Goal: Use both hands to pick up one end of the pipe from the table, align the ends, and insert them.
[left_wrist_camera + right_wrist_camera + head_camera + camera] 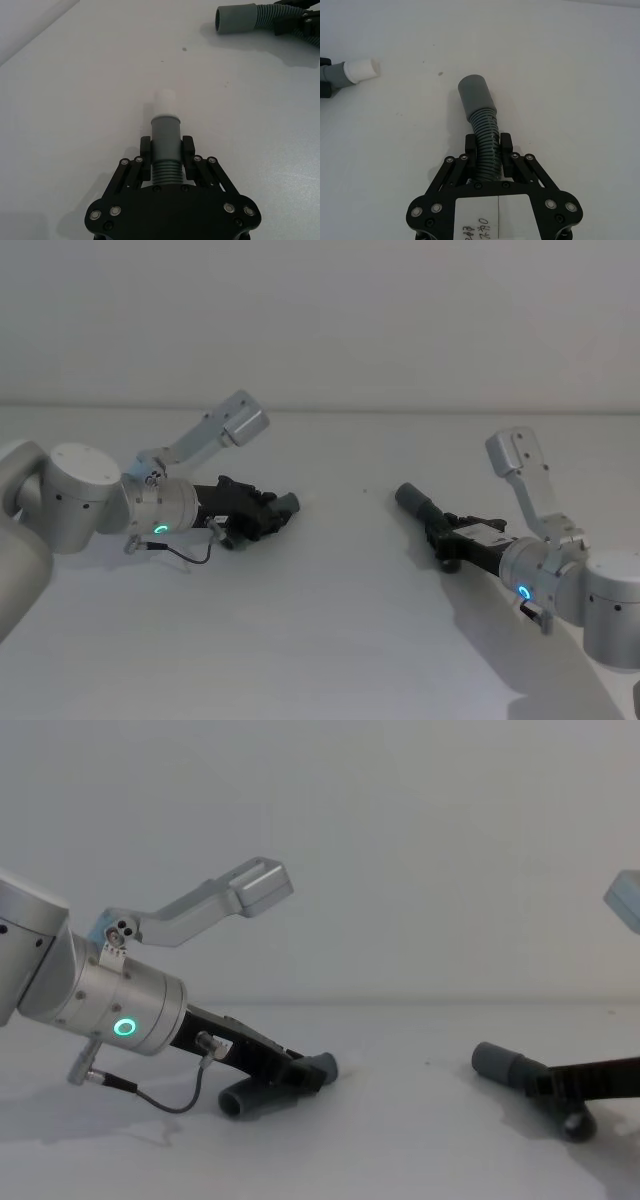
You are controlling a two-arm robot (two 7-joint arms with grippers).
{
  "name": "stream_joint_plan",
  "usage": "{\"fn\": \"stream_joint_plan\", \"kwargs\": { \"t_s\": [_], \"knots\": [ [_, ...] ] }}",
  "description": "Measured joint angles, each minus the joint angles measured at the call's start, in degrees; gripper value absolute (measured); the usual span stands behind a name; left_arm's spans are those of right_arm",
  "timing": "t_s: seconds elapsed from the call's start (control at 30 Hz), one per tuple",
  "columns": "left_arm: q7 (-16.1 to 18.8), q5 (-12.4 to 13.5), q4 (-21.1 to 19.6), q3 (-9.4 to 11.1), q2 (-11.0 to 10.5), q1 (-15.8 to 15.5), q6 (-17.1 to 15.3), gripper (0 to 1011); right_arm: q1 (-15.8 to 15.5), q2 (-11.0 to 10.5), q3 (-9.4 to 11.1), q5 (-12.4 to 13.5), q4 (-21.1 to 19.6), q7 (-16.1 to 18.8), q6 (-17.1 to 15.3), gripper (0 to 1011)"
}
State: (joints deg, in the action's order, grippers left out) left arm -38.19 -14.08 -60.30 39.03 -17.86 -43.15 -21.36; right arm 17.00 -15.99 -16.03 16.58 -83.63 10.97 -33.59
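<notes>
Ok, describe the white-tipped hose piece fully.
The white-tipped hose piece is short, dark grey, ribbed, seemingly flexible plastic, ending in a smooth grey cuff with a narrower white tip. The left gripper is shut on the rear part of the cuff, where it meets the ribs; its rear end seems to rest on the table.

Left side: the left hose piece (165, 135) rests on the table (330, 640) at 9 o'clock, between the fingers of the left gripper (166, 150), its end toward 3 o'clock.
Right side: the right hose piece (476, 97) at 3 o'clock, inside the right gripper (489, 145), its end toward 10 o'clock.
Between: the two ends are well apart.
</notes>
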Motion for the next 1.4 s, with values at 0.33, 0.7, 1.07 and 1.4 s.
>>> {"fn": "stream_joint_plan", "kwargs": {
  "t_s": [0.33,0.7,1.07,1.4],
  "knots": [
    [0.0,0.0,0.0,0.0,0.0,0.0,0.0,353,0.0,0.0,0.0,0.0,0.0,0.0,0.0,274],
    [0.0,0.0,0.0,0.0,0.0,0.0,0.0,353,0.0,0.0,0.0,0.0,0.0,0.0,0.0,274],
    [0.0,0.0,0.0,0.0,0.0,0.0,0.0,353,0.0,0.0,0.0,0.0,0.0,0.0,0.0,274],
    [0.0,0.0,0.0,0.0,0.0,0.0,0.0,353,0.0,0.0,0.0,0.0,0.0,0.0,0.0,274]
  ]
}}
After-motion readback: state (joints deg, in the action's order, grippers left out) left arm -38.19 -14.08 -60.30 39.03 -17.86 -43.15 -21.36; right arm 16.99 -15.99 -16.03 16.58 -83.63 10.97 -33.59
